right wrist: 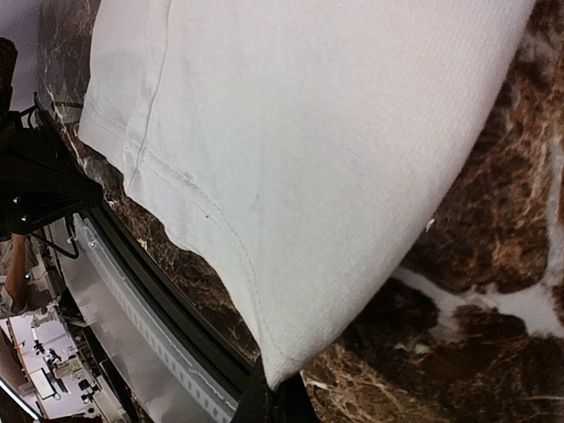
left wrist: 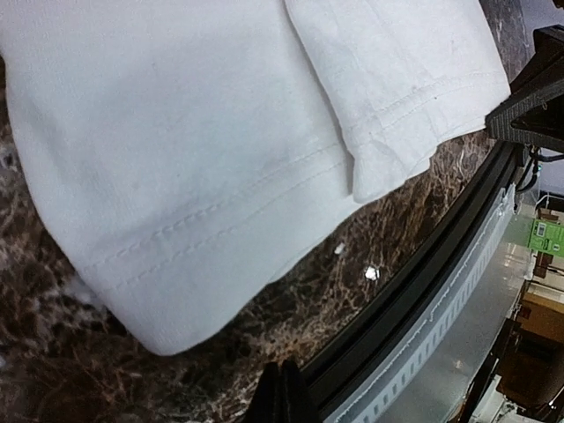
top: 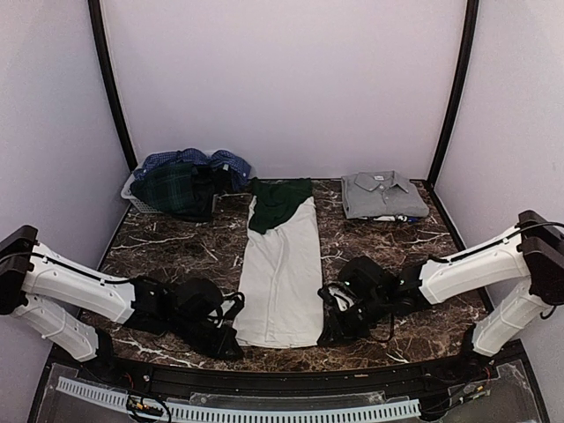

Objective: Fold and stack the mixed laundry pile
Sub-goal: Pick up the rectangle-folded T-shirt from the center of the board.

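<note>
Right claw: closed on the near right corner of the white tee; the tip of the hem runs down between the fingertips.
Left claw: closed with nothing between its tips, low over the table just beside the tee's near left corner, with bare marble showing between tips and hem.
White tee: lies flat in the middle of the table, folded into a long narrow strip running from near edge to far; its dark green sleeves are bunched at the far end.
Laundry pile: far and left of the tee, heaped in and over a pale basket.
Tartan shirt: dark green, at the front of that pile, left of the tee's far end.
Blue checked shirt: on top of the pile, behind the tartan one.
Grey shirt: folded with its collar up, far and right of the tee, with something pale under it.
Arms: both reach in low from the sides, one on each side of the tee's near end.
</note>
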